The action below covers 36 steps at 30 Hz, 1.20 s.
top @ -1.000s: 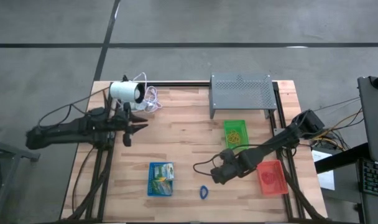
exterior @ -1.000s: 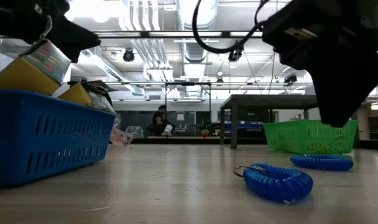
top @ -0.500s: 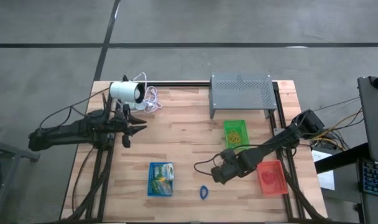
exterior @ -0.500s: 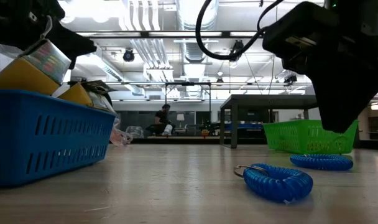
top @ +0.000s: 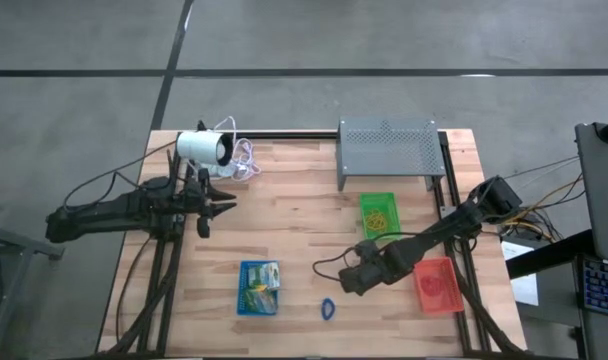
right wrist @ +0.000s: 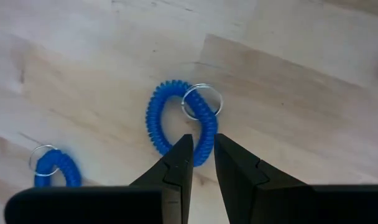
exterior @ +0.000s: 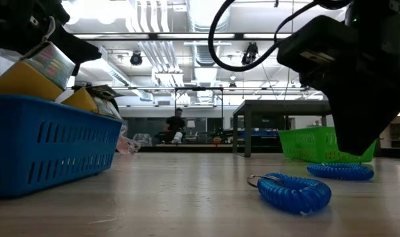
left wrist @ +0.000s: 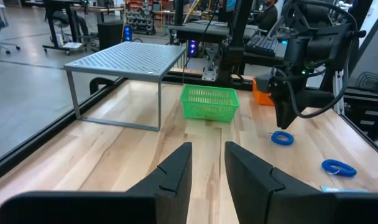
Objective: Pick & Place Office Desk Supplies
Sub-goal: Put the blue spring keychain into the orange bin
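Right gripper (right wrist: 199,163) hovers right over a blue coil loop (right wrist: 179,122) with its metal ring (right wrist: 201,101), fingers narrowly parted, pinching nothing. A 2nd blue loop (right wrist: 53,168) lies nearby on the table (top: 294,225). Step looks like the approach to pick: next move calls for dropping down so the fingers straddle the coil, then closing. Farther off sit the blue tray (top: 258,288), green tray (top: 378,214) and red tray (top: 437,284). Left gripper (left wrist: 207,165) waits at the far side, slightly parted, holding nothing.
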{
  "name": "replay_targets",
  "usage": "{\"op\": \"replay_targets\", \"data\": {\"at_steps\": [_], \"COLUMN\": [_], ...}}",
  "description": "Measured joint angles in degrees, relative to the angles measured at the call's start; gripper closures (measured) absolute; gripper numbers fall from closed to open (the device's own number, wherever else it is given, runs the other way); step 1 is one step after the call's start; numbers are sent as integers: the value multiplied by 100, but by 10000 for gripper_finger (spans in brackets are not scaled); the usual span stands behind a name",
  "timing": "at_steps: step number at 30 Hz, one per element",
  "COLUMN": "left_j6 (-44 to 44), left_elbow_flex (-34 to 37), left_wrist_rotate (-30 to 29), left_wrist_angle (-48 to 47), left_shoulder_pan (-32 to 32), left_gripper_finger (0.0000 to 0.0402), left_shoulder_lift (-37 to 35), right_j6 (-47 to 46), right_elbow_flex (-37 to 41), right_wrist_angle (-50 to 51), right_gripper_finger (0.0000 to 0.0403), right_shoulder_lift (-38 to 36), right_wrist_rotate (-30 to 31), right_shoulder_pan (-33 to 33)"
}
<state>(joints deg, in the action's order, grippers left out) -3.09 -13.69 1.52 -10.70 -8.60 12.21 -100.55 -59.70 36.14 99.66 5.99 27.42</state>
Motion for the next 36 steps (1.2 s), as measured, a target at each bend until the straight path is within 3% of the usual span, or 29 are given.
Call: {"op": "replay_targets", "data": {"at_steps": [36], "left_j6": [4], "left_elbow_flex": [0], "left_wrist_rotate": [-1], "left_wrist_angle": [9], "left_shoulder_pan": [0], "left_gripper_finger": [303], "left_shoulder_lift": [0], "right_j6": [7], "right_elbow_flex": [604], "right_wrist_angle": [-878], "right_gripper_finger": [339], "right_shoulder_lift": [0], "right_wrist_rotate": [-5], "right_shoulder_pan": [-4]}}
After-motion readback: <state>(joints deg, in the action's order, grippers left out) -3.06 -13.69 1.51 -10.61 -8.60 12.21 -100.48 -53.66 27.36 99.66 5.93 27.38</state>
